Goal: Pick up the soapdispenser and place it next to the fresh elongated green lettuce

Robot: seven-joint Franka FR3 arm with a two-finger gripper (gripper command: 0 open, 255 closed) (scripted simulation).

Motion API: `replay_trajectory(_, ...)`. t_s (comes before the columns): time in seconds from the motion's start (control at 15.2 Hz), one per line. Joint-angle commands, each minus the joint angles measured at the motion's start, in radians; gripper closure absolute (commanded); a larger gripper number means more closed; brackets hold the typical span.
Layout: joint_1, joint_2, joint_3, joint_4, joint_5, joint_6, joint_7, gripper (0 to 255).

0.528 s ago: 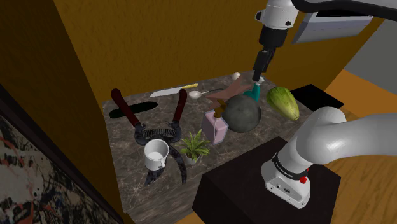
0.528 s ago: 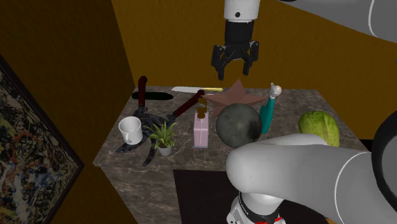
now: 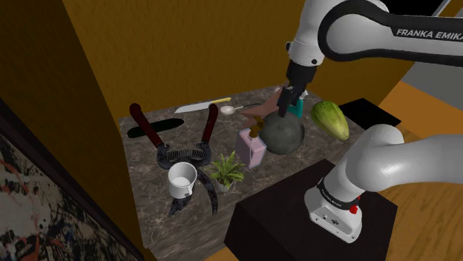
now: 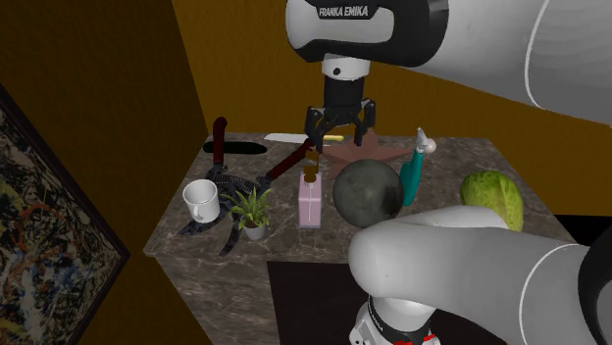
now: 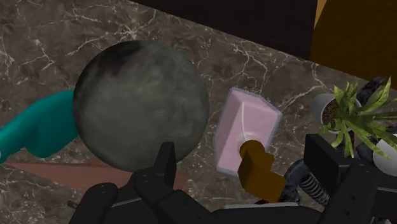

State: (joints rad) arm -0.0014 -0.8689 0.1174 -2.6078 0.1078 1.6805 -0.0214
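The soap dispenser (image 3: pixel 251 149) (image 4: pixel 311 202) (image 5: pixel 244 130) is a pale pink block-shaped bottle with a brown pump, standing upright mid-counter. The green elongated lettuce (image 3: pixel 330 119) (image 4: pixel 490 198) lies at the counter's right end, beyond a dark grey ball (image 3: pixel 283 133) (image 4: pixel 366 192) (image 5: pixel 140 105). My black gripper (image 3: pixel 286 102) (image 4: pixel 339 137) (image 5: pixel 247 162) hangs open a little above the counter, just behind the dispenser and the ball. In the wrist view the brown pump lies between the two spread fingers, and neither touches it.
A teal bottle (image 3: pixel 297 109) (image 4: pixel 413 172) leans beside the ball on a brown star-shaped mat (image 4: pixel 371 149). A potted plant (image 3: pixel 227 171) (image 4: pixel 252 211), a white mug (image 3: pixel 182 180) (image 4: pixel 201 202) and red-handled shears (image 3: pixel 178 144) crowd the left. A knife (image 3: pixel 196 106) lies by the wall.
The arm has dropped, bringing the open gripper down toward the counter and leftward in the second exterior view, closer to the dispenser. Nothing on the counter has moved.
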Motion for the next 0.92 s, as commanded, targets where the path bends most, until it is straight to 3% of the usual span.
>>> replay_trajectory(0.0,0.003,-0.008,0.033,-0.060,0.025,0.070,0.047,0)
replay_trajectory(0.53,0.030,0.106,0.208,-0.232,0.140,0.417,0.244,0)
replay_trajectory(0.86,0.032,0.163,0.238,-0.275,0.160,0.522,0.259,0)
